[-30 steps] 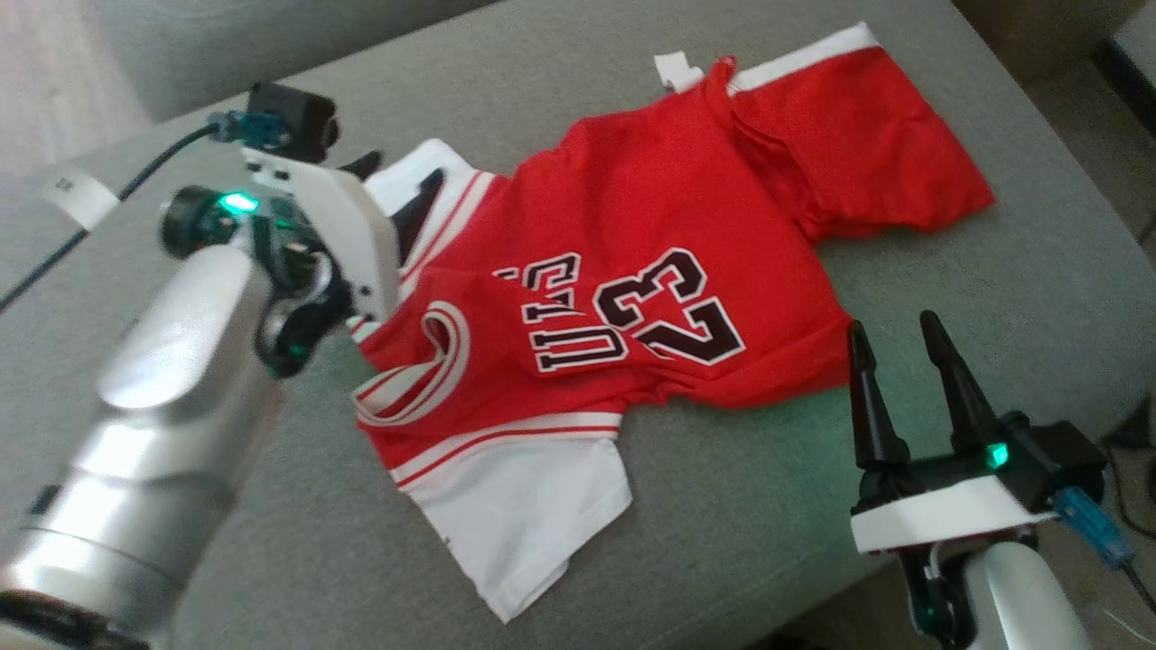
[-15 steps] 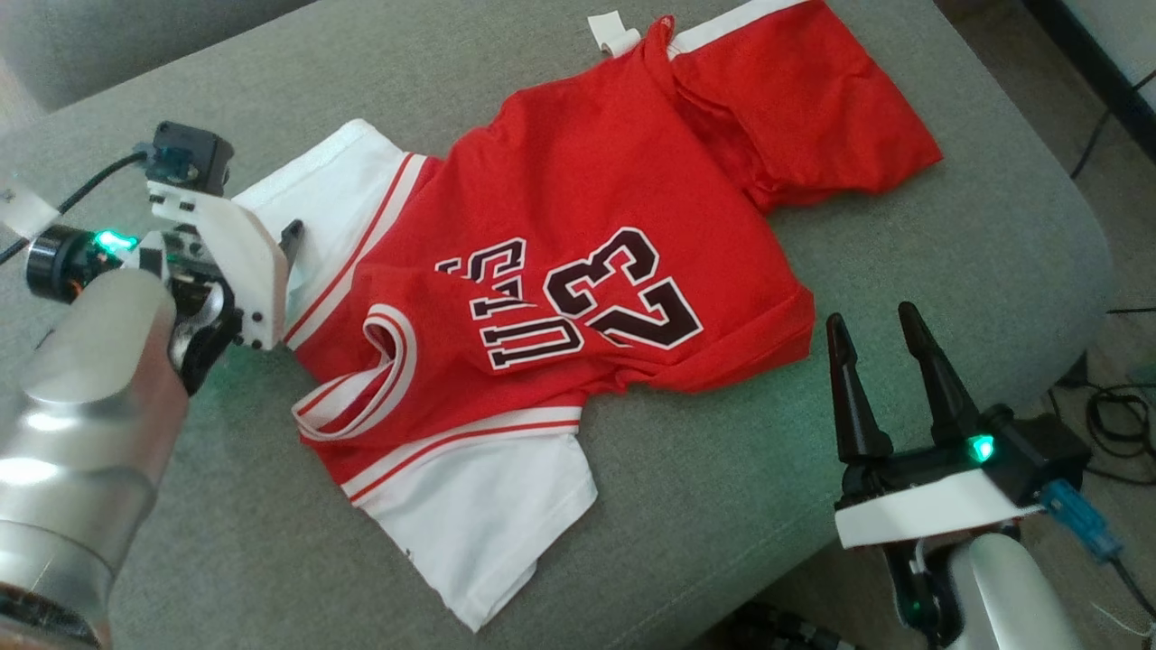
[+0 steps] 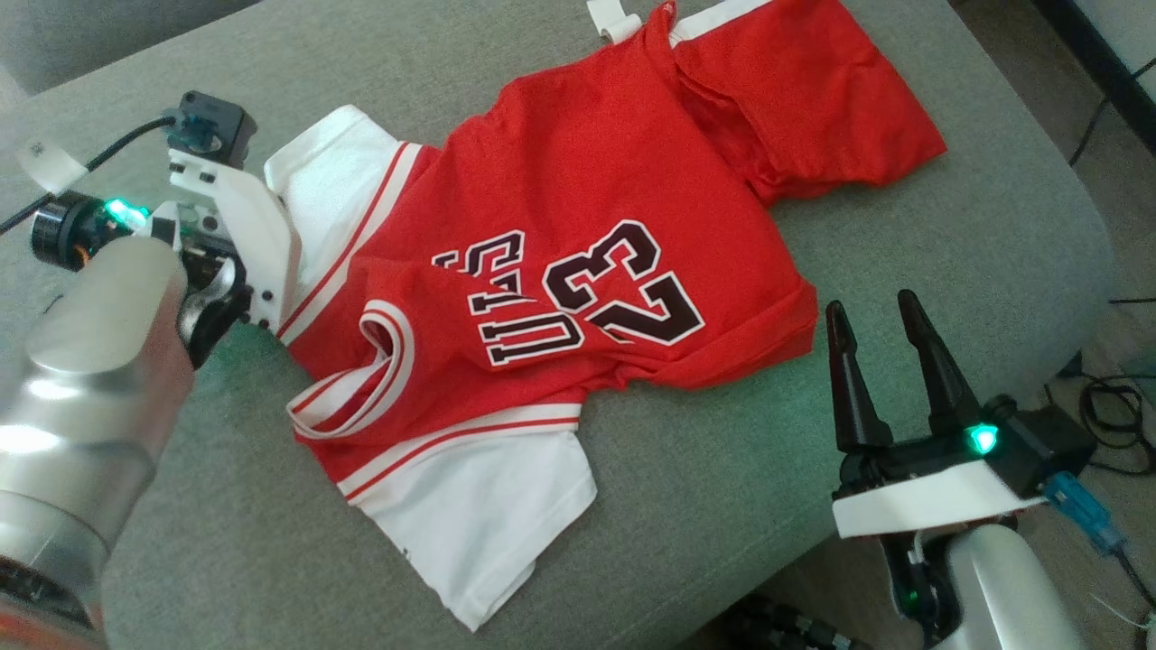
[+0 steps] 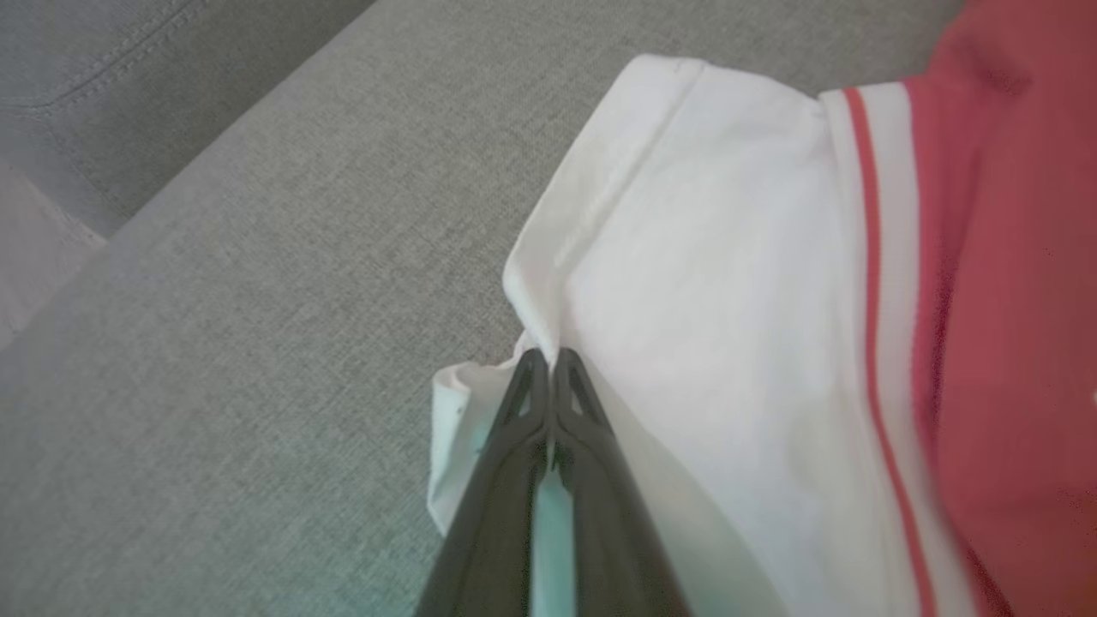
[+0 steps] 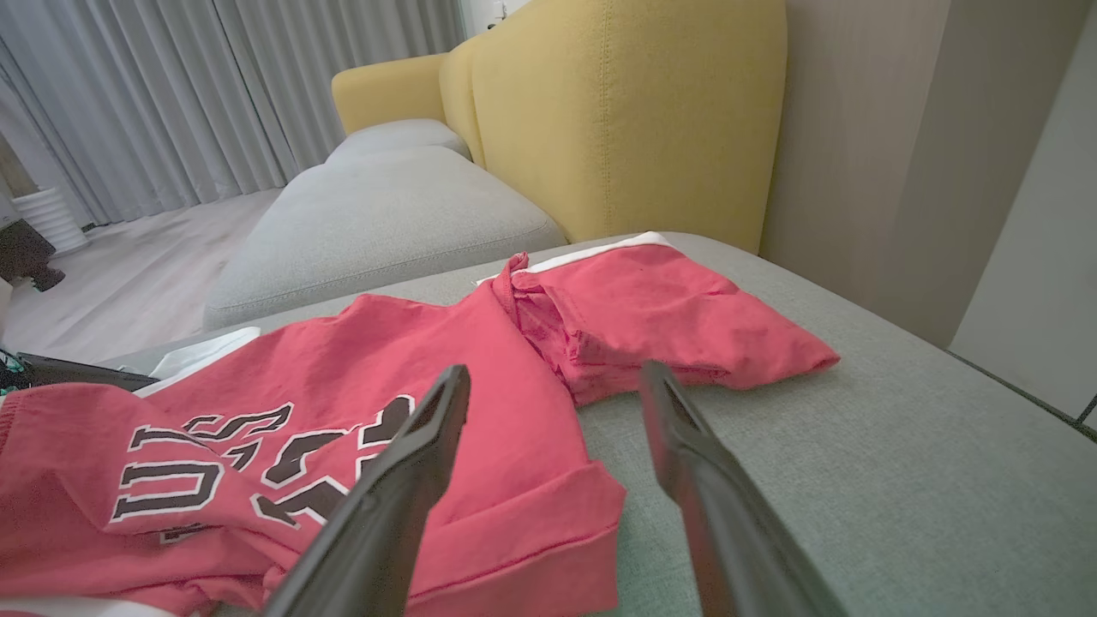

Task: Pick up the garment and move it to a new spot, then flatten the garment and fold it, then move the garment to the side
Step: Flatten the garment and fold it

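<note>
The garment (image 3: 587,181) is a red jersey with white sleeves and a black 23, lying crumpled on a grey cushion (image 3: 948,226). My left gripper (image 4: 548,364) is shut on the edge of the far white sleeve (image 4: 703,257), and the cloth bunches at its tips. In the head view its white mount (image 3: 239,226) hides those fingers at the jersey's left side. My right gripper (image 3: 871,311) stands open beside the jersey's right hem with nothing between its fingers. From the right wrist the hem (image 5: 514,531) lies just under the left finger (image 5: 411,463).
The cushion's rounded front edge (image 3: 1066,298) drops off at the right, with cables (image 3: 1115,406) on the floor beyond. A yellow sofa back (image 5: 617,111) rises behind the cushion, and a second grey seat (image 5: 377,214) lies further off.
My left gripper has shut on the white sleeve edge, and the sleeve now puckers towards it. The head camera shifted early on. The right gripper stays open and still.
</note>
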